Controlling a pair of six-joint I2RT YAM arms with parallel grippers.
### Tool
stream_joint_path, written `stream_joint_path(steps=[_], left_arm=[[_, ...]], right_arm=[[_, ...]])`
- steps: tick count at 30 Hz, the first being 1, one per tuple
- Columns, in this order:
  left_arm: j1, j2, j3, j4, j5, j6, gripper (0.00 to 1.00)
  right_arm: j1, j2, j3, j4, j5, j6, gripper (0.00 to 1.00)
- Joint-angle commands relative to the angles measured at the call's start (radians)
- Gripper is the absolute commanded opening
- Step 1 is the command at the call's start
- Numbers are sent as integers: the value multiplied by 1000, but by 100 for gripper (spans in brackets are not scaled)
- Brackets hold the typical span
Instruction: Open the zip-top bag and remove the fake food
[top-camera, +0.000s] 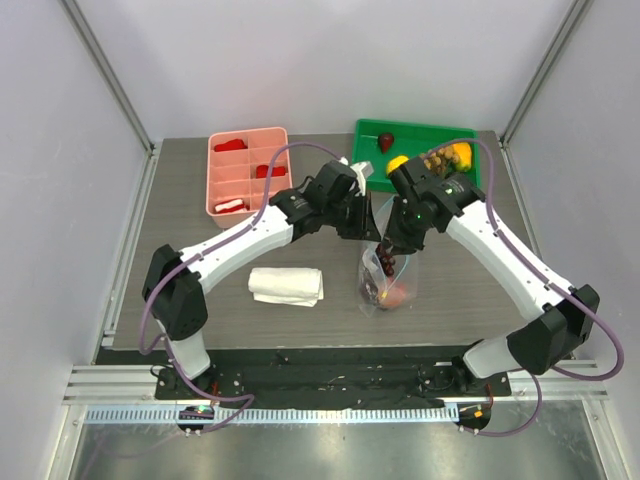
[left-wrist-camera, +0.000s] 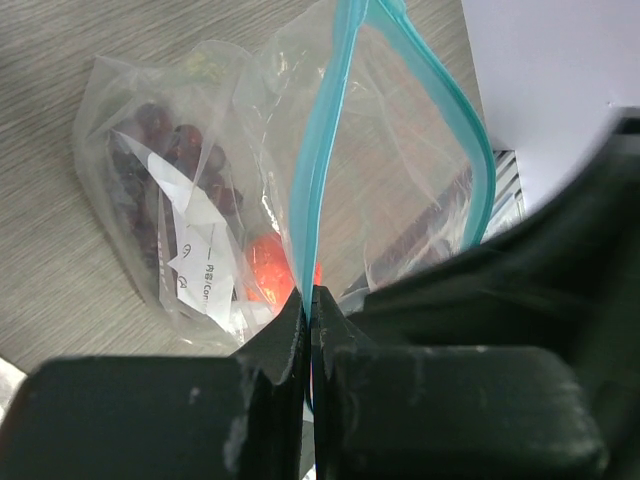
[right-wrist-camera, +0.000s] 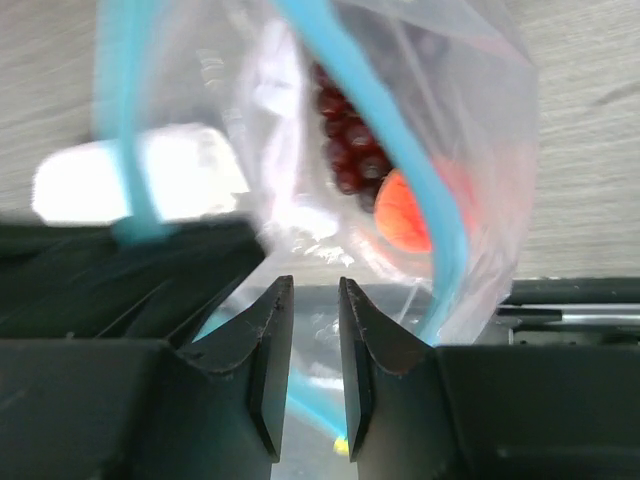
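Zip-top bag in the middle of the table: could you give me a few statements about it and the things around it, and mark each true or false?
1. The zip-top bag is open, with its blue zip strip parted. True.
2. The left hand pinches that zip strip. True.
3. The bag is empty. False: dark grapes and an orange piece lie inside it.
4. The green tray holds nothing. False: several fruit pieces sit in it.
5. The white cloth lies on top of the bag. False: in the top view it lies on the table to the left of the bag, apart from it.
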Motion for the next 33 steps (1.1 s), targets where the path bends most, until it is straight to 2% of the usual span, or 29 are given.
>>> stream_joint_path(steps=[1, 9, 17, 21, 24, 33], left_arm=[[-8, -67, -24, 49, -9, -8, 0], [-8, -73, -44, 48, -17, -13, 0], [-11, -38, -55, 26, 5, -14, 0], [-11, -28, -60, 26, 2, -11, 0], [-11, -27, -67, 26, 0, -11, 0], [-13, -24, -87, 14, -9, 1, 0]], right_arm=[[11, -40, -148, 75, 43, -3, 32], [16, -58, -369, 173, -37, -30, 41], [19, -95, -436, 146, -32, -98, 54], [14, -90, -498, 243, -11, -139, 63], [16, -46, -501, 303, 67, -148, 67], [3, 54, -542, 445, 179, -201, 70]])
